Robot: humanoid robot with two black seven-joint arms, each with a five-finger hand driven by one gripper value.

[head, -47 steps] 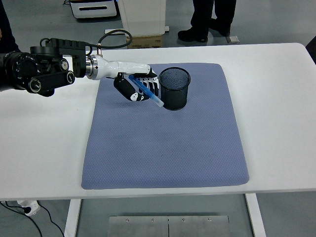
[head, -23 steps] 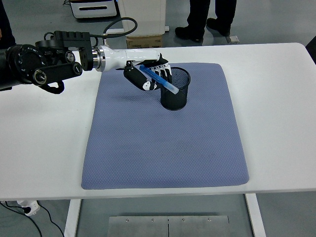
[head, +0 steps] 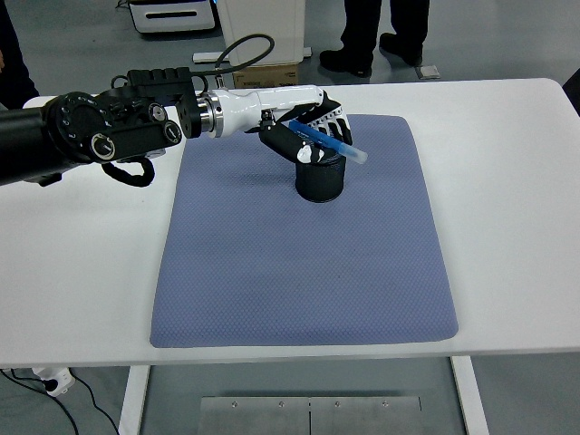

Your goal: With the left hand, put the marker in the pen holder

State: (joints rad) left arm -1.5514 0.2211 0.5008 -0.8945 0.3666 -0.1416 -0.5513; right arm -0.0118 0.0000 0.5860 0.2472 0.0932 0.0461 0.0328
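since the earlier frames your left hand [head: 304,136] has swung rightward and up, from beside the pen holder [head: 320,177] to directly over its mouth. the fingers are curled around the marker [head: 328,144], which you hold near its middle and back end; it lies at a slant, its pale tip poking out to the right, past the holder's rim and not yet pointing down into it.

the holder stands upright on the blue mat [head: 299,263] on the white table [head: 507,181], most of its opening hidden under your hand.

judging by looks, the marker is light, stiff and smooth plastic, so it can slide or roll in a loose grip. a hold around the barrel's middle suits it, and you'll likely need to tip the free end downward over the opening before letting go. the mesh holder looks light too; a knock on the rim could shove or topple it.

your right hand is not in view. a person's legs [head: 376,32] stand beyond the table's far edge.
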